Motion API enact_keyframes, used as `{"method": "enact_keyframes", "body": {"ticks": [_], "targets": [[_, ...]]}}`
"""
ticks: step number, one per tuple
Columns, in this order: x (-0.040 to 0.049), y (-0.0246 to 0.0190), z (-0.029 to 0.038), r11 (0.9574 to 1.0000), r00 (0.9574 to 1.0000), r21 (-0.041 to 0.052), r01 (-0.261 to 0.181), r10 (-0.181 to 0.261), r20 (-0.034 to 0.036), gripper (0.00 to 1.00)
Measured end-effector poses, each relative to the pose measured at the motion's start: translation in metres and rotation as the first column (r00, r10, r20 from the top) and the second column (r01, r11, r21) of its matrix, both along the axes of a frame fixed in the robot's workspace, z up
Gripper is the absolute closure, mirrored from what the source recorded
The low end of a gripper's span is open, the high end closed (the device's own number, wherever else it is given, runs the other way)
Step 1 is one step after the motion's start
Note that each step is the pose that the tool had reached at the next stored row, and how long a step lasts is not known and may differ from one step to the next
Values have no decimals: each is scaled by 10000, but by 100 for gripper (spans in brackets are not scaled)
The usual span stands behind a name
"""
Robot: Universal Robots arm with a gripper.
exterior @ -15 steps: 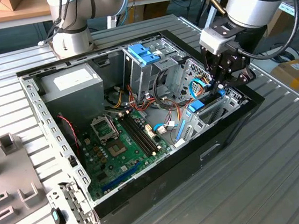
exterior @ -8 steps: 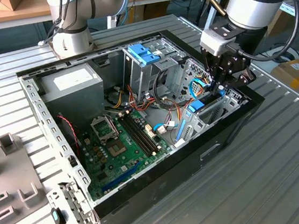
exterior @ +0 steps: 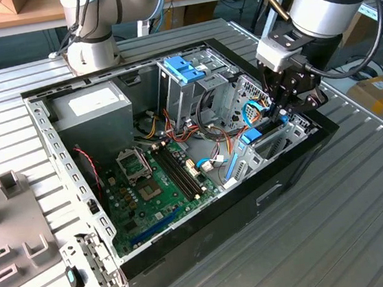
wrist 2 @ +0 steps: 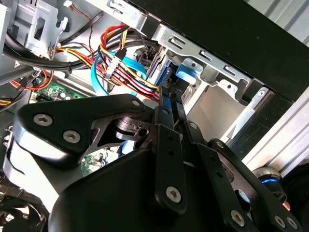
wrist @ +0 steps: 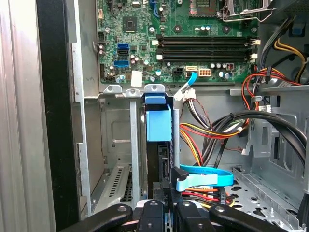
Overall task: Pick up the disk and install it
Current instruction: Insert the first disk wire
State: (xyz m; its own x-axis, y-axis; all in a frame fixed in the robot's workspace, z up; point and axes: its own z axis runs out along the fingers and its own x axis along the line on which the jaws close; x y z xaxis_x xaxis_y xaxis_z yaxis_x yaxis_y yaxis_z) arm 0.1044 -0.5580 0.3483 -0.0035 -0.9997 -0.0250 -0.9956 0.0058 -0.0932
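Right now the gripper (exterior: 281,111) is down inside the open computer case (exterior: 53,142), at the drive bay (wrist: 118,145) against the case's edge on the exterior view's right. The disk (wrist: 158,123) stands on edge in one slot of that bay, its blue carrier rail uppermost, and it looks largely seated between the slot's metal walls. In both wrist views the fingers (wrist 2: 166,145) are drawn nearly together, pinching the disk's near end.

Judging by this, the step in hand is the last of the insertion. Done well, it wants the disk kept parallel to the slot walls, pushed straight along the slot with no twist, so the rail runs in its guides rather than jamming.

Watch the cables! A flat blue cable (wrist: 203,178) and a bundle of red and yellow wires (wrist: 203,133) lie just beside the slot, close to the fingers; any sideways drift could snag them. The motherboard (exterior: 158,182) lies well apart from the action.
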Motion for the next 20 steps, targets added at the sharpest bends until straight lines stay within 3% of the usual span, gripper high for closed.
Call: {"method": "enact_keyframes", "body": {"ticks": [8,15,20], "targets": [[-6,1,18,10000,10000,30,0,0,0,84],[-6,3,-2,9999,10000,117,1,-1,1,84],[-6,2,-18,9999,10000,131,0,0,0,84]]}}
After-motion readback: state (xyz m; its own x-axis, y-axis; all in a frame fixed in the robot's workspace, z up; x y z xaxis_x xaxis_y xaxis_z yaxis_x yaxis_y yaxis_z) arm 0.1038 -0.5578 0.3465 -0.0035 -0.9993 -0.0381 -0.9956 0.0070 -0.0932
